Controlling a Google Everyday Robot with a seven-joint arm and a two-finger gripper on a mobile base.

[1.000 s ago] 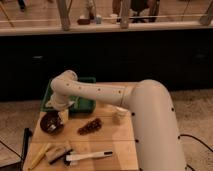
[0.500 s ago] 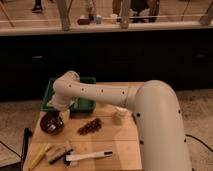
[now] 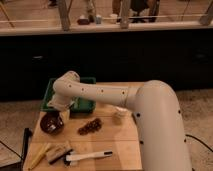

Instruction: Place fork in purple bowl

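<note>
Camera view: white arm [image 3: 100, 92] is seen reaching from lower R across wooden tabletop [image 3: 117, 142] to its L side, bent down at the wrist. Tool [image 3: 56, 115] is held right over the purple bowl [image 3: 50, 124], at bowl's R rim; touching or just clear can't be told. Whether tool is apart, together or clamped on sth can't be told either, & fork can't be made out at tool or in bowl. Purple bowl is set on L part of tabletop, just in front of green tray [image 3: 84, 105], tray partly hidden behind arm. Brown heap [image 3: 90, 126] is seen near centre, R of bowl & apart from it; small pale cup [image 3: 119, 114] is stood further R, close to arm. Along front edge are laid a yellow item [image 3: 39, 156], tan block [image 3: 56, 149] & white-handled utensil [image 3: 92, 157] w/ dark head
</note>
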